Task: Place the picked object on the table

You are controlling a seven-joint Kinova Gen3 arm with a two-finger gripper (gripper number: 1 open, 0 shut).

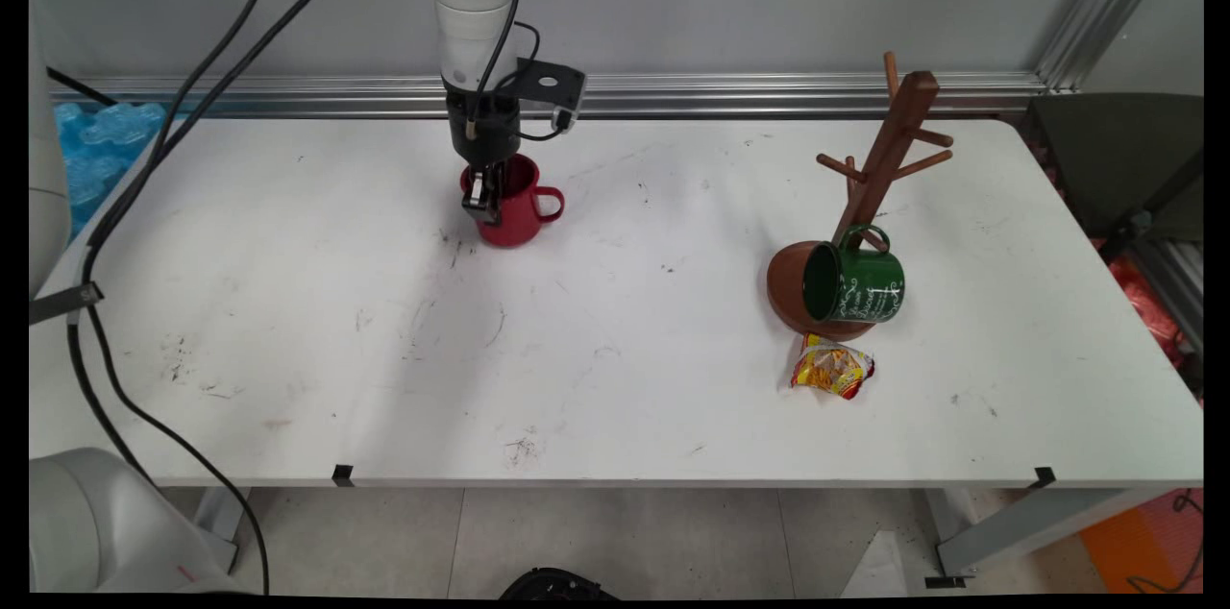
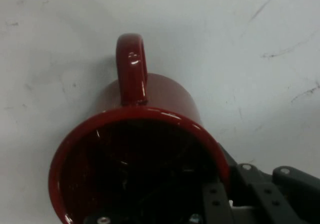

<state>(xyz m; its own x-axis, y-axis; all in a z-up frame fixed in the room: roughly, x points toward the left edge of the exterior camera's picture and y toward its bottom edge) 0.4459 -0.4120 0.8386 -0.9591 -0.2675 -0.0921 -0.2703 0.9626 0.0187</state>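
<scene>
The gripper (image 1: 483,203) is clamping the left rim of an upright red mug (image 1: 517,206), one finger inside and one outside. Far to the right, a green mug (image 1: 855,284) is hanging on a tilted wooden mug tree (image 1: 879,172).

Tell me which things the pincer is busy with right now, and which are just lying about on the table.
In hand:
- pincer, down at the red mug's rim
- red mug, upright, handle away from the arm

Lying about:
- wooden mug tree, far right
- green mug, hanging from a low peg of the tree
- snack packet, just in front of the tree
</scene>
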